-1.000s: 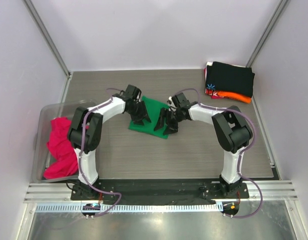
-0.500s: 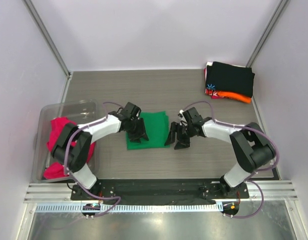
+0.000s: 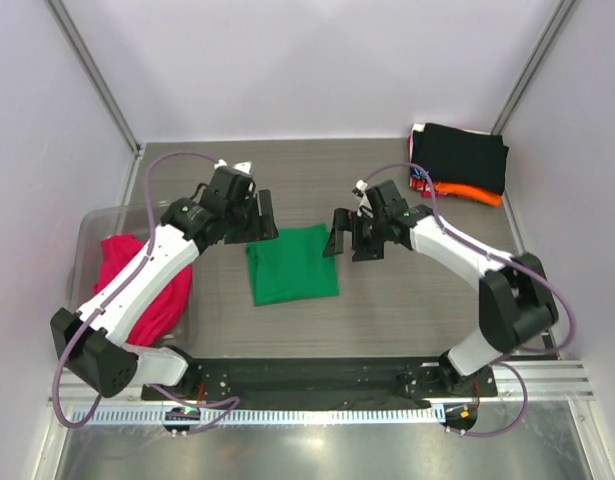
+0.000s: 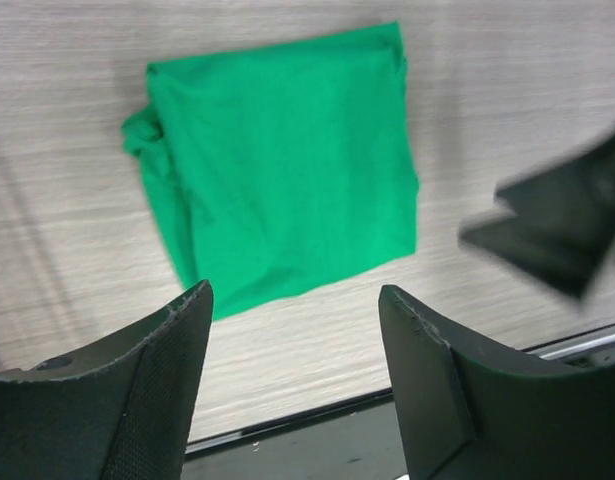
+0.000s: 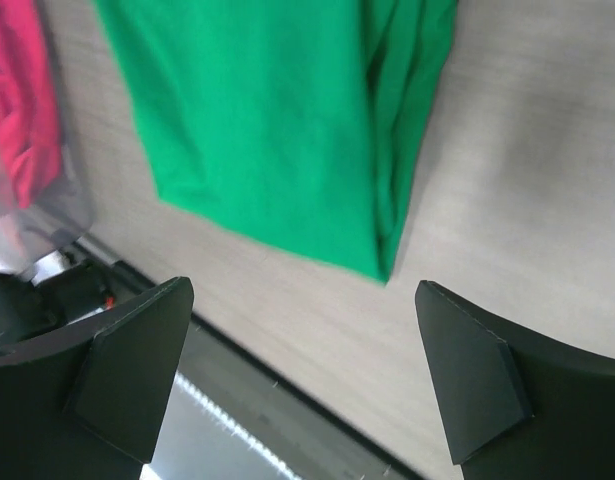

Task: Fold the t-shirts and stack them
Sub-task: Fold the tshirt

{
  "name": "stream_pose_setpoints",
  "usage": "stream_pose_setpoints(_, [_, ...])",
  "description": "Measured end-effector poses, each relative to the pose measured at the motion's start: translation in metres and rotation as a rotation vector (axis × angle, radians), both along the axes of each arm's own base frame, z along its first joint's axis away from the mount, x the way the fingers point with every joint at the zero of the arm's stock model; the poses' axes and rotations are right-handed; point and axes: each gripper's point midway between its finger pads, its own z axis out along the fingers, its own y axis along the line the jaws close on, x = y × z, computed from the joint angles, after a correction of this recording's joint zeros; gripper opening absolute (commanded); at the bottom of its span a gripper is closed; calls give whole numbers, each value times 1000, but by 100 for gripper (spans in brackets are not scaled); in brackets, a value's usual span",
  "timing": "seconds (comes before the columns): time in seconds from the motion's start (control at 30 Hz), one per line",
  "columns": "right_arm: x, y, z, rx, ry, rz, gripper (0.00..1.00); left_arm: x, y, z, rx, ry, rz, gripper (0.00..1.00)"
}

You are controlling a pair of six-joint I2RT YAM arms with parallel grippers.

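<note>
On the desk, centre: the green t-shirt [image 3: 292, 264] lies folded into a rough rectangle, flat on the wood-grain desk [image 3: 407, 300], between the two grippers and touching neither.
Left gripper [image 3: 253, 222]: hangs above the desk just beyond the shirt's far left corner; its fingers [image 4: 157, 380] stand apart with nothing between them.
Right gripper [image 3: 347, 236]: hangs just beside the shirt's far right corner; its fingers [image 5: 467, 380] are spread wide and hold nothing.
Far right corner: a stack of folded shirts, with the black t-shirt [image 3: 465, 155] on top, the orange t-shirt [image 3: 477, 193] showing along the near edge and the red-patterned t-shirt [image 3: 424, 180] showing at the left edge.
Left edge: a clear plastic bin [image 3: 97, 220] holds the crumpled magenta-pink t-shirt [image 3: 112, 262], partly hidden by the left arm.
</note>
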Motion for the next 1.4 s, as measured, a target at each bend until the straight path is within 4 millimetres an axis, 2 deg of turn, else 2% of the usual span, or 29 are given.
stream_pose_setpoints(0.1, [17, 2, -25, -37, 42, 11, 100, -9, 10, -9, 14, -1, -3, 62])
stream_pose_setpoints(0.23, [40, 2, -45, -54, 85, 10, 98, -1, 12, -54, 52, 69, 17, 53])
stream_pose_setpoints(0.4, [66, 8, -36, -19, 54, 10, 95, 27, 10, -107, 82, 147, 50, 47])
stream_pose_setpoints(0.53, [72, 10, -29, 4, 29, 22, 94, 40, 16, -154, 128, 227, 82, 44])
stream_pose_setpoints(0.63, [73, 8, -29, 9, 29, 22, 93, 45, 32, -179, 187, 269, 128, 44])
stream_pose_setpoints(0.73, [76, 4, -27, 23, 29, 18, 93, 47, 45, -193, 215, 295, 164, 43])
stream_pose_setpoints(0.83, [82, -1, -28, 40, 29, 12, 93, 52, 45, -192, 216, 295, 166, 48])
stream_pose_setpoints(0.93, [86, -3, -37, 45, 41, 9, 93, 57, 43, -188, 212, 289, 160, 64])
stream_pose_setpoints(1.07, [87, 1, -59, 50, 81, 22, 92, 65, 39, -164, 215, 280, 142, 73])
stream_pose_setpoints(1.13, [88, 3, -70, 56, 98, 29, 90, 75, 36, -142, 210, 249, 132, 74])
stream_pose_setpoints(1.23, [89, 9, -78, 85, 113, 42, 88, 86, 36, -93, 199, 163, 118, 74])
stream_pose_setpoints(1.3, [93, 12, -78, 101, 105, 46, 87, 83, 40, -56, 187, 91, 112, 74])
stream_pose_setpoints(1.4, [98, 21, -78, 135, 98, 65, 83, 64, 51, -11, 167, -2, 105, 74])
